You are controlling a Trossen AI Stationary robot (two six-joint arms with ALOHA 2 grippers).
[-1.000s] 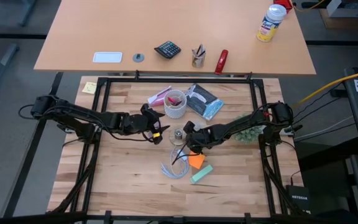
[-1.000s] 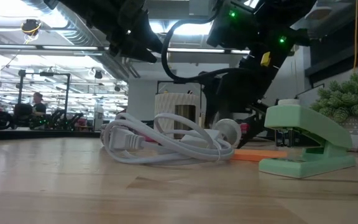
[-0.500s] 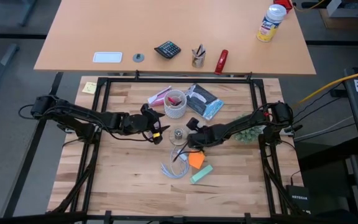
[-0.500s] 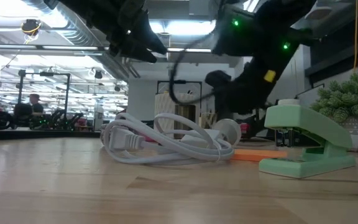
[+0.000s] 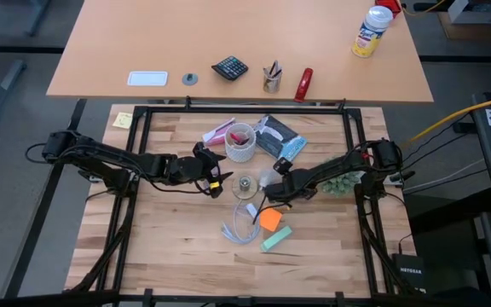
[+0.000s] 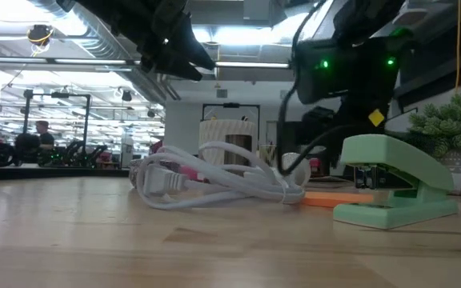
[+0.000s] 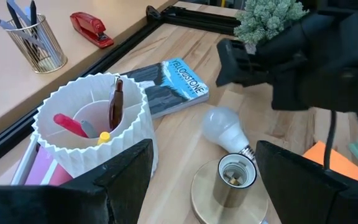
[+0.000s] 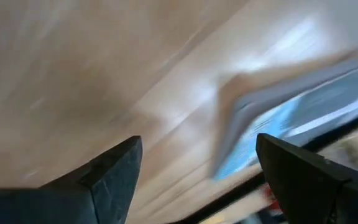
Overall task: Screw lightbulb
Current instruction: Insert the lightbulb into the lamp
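Overhead view first: the lightbulb [image 5: 267, 176] lies on its side at frame centre on the tabletop [image 5: 169, 230], just right of the round socket base [image 5: 245, 185] and apart from both claws. The left claw [image 5: 218, 181] waits just left of that base, fingers spread. The right claw [image 5: 278, 171] sits right beside the bulb, spread and holding nothing. The ribbed white cup [image 5: 240, 142] and a book [image 5: 279, 139] crowd the upper centre; the lower left of the board lies bare.

Low view: the looped white cord [image 6: 214, 182] fills the middle, with the green stapler [image 6: 394, 182] at the right.

Left wrist view: the bulb lies behind the socket, its narrow end clear of the rim, and bare wood shows between bulb and book.

Right wrist view: blurred wood and the book's edge show between two spread fingers [image 8: 107, 171].
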